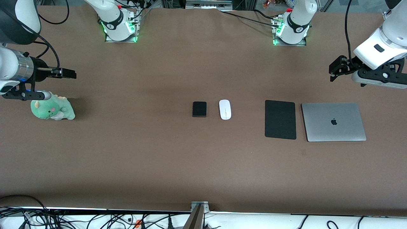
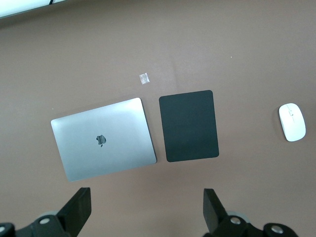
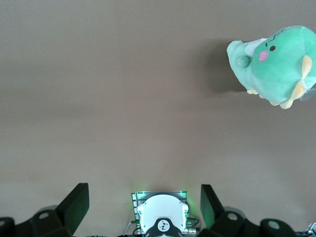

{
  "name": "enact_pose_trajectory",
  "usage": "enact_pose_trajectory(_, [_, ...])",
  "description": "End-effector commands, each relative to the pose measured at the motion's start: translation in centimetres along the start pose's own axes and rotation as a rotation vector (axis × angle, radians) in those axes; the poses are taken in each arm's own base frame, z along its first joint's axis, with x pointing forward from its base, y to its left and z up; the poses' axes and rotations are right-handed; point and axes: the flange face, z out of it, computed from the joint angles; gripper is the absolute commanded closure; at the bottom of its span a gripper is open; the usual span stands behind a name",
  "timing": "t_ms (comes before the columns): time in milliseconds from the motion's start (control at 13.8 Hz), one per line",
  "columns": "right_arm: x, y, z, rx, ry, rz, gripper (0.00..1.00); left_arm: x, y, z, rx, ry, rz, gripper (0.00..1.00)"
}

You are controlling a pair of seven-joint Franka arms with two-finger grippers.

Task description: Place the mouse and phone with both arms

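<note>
Where brown cloth lies flat, glossy oval mouse [image 1: 224, 109] neighbours matte slab phone [image 1: 199, 109].

Even, fairly bright overhead light falls on the brown bench [image 1: 127, 152], with soft darker bands across its middle. The plush dinosaur [image 1: 52, 109] casts a blurred shadow toward the bench's centre. The laptop [image 1: 333, 121] shows mild sheen. Wrist-view fingers [image 2: 79, 210] look slightly soft, perhaps out of focus.

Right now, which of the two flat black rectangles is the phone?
The small black slab beside the white mouse, mid-table. The much larger, thinner black sheet is the mouse pad, lying beside the closed laptop toward the left arm's end.
</note>
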Motion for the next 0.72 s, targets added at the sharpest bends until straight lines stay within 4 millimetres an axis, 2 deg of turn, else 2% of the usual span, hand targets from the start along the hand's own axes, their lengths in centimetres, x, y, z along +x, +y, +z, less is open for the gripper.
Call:
enact_pose_trajectory(0, [0.13,-0.3,-0.21,0.002,0.002,-0.006,0.0,0.09,-0.21,-0.72,0.02,-0.003,0.003,0.0])
enact_pose_trajectory(651, [0.34,0.32,0.13,0.001,-0.01,-0.004,0.0,0.09,-0.19,-0.72,0.018,-0.003,0.001,0.0])
